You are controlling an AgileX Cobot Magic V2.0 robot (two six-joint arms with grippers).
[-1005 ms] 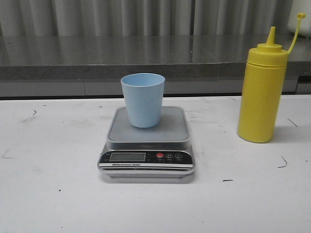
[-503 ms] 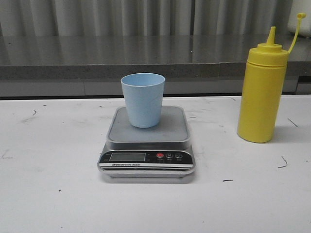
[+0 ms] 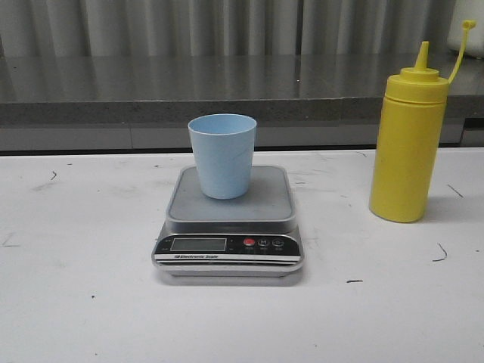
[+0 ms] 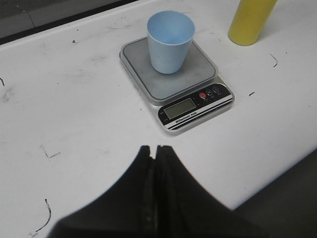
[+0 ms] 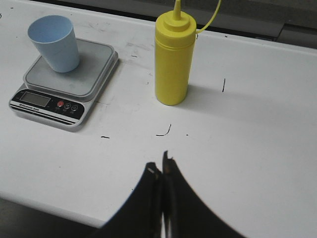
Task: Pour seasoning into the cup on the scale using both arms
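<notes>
The light-blue cup stands upright on the steel platform of the scale at the table's middle; both also show in the left wrist view, cup on scale, and in the right wrist view, cup on scale. The yellow seasoning bottle stands upright to the scale's right, tip cover hanging off its tether; it also shows in the right wrist view. My left gripper is shut and empty, held back near the table's front edge. My right gripper is shut and empty, well short of the bottle.
The white table has small dark scuff marks. A grey ledge and a curtain run along the back. The table's front edge shows near both grippers.
</notes>
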